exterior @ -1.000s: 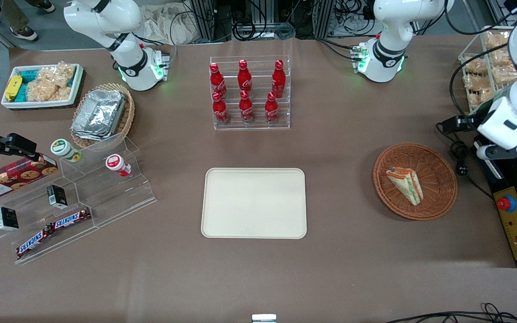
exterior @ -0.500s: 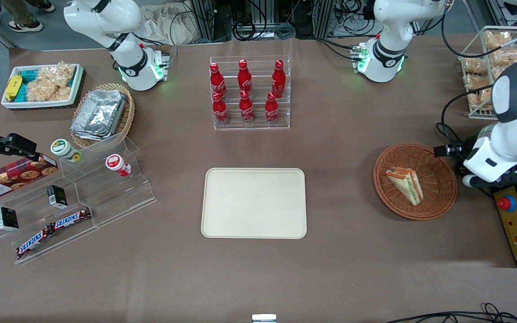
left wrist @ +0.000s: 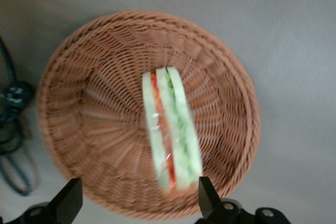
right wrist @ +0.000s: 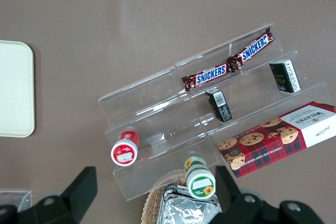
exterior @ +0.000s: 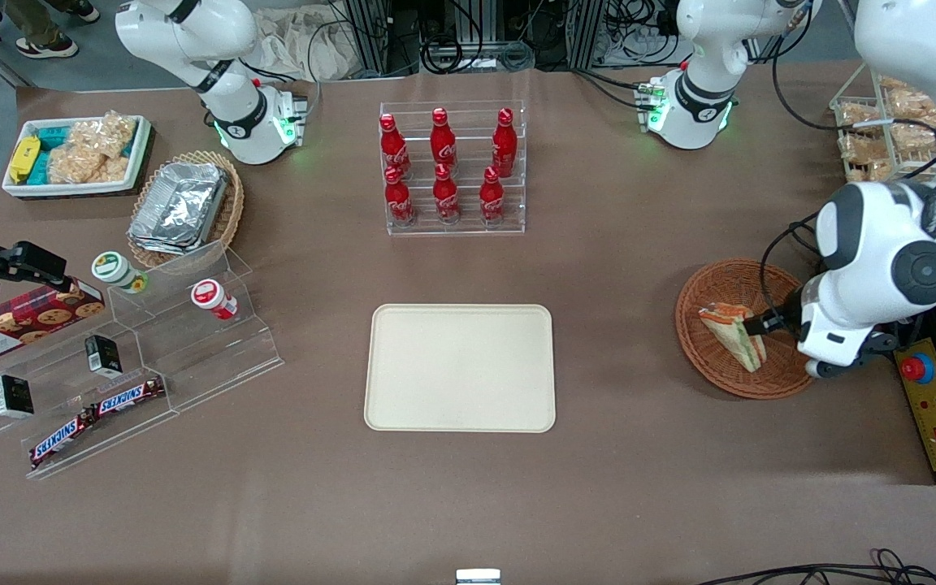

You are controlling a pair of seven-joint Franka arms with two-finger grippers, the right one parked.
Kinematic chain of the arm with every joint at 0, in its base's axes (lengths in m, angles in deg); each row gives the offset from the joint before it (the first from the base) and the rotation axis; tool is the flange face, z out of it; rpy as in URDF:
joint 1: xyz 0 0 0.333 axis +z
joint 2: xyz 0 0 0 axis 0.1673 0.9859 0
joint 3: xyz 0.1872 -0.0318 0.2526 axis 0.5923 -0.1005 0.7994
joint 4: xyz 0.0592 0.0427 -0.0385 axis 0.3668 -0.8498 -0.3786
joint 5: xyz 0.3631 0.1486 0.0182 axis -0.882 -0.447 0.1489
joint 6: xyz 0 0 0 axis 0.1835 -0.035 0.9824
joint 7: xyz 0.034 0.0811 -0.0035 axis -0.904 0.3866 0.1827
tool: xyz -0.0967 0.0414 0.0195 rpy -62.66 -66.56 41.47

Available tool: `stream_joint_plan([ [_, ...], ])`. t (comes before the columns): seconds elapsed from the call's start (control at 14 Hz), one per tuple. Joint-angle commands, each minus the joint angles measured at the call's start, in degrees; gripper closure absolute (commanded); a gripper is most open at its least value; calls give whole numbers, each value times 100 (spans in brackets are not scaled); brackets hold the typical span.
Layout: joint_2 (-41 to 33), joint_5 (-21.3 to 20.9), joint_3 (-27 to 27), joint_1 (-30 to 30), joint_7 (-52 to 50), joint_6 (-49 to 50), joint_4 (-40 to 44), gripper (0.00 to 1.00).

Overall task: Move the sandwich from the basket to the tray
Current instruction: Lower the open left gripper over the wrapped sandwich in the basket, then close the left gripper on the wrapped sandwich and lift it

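Left arm's end effector (left wrist: 137,203) hangs over the basket (exterior: 712,357), toward the working arm's end of the desk. Fingers (left wrist: 68,200) are spread wide, one tip on each side of the sandwich's lower end in the wrist view, nothing between them touching yet as far as I can tell. In the front view the white wrist and gripper show, with a dark finger (exterior: 763,323) just beside the sandwich (exterior: 733,331).

Sandwich lies in the basket, roughly centred on the weave, resting on its side with the layered edge up (white bread, red and green filling, clear wrap). In the wrist view the sandwich (left wrist: 170,129) runs lengthwise across the basket (left wrist: 94,103) floor, clear of the rim.

Tray (exterior: 460,367) sits flat near the middle of the desk, well apart from the basket, closer to the front camera than the bottle rack (exterior: 452,166). Its corner also shows in the right wrist view (right wrist: 16,90).

Toward the parked arm's end of the desk: clear stepped display (exterior: 151,349) with Snickers bars (exterior: 98,414), a cookie box (exterior: 25,321), and a lighter wicker basket with foil containers (exterior: 184,207).

A dark cable (left wrist: 13,129) lies on the desk just beside the basket.
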Motion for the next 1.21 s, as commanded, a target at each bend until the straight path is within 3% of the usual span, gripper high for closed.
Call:
stream_joint_plan([
  [0.0,167,-108,-51,-11,-765,-449,-61,1],
  [0.64,282,-116,-60,-19,-1153,-1312,-685,1],
  [0.79,317,-116,-60,-19,-1162,-1312,-712,9],
  [0.86,360,-116,-60,-19,-1197,-1312,-686,19],
  [1.0,352,-221,-60,-19,-1276,-1294,-677,65],
  [1.14,265,-327,-86,-19,-1276,-1181,-642,99],
])
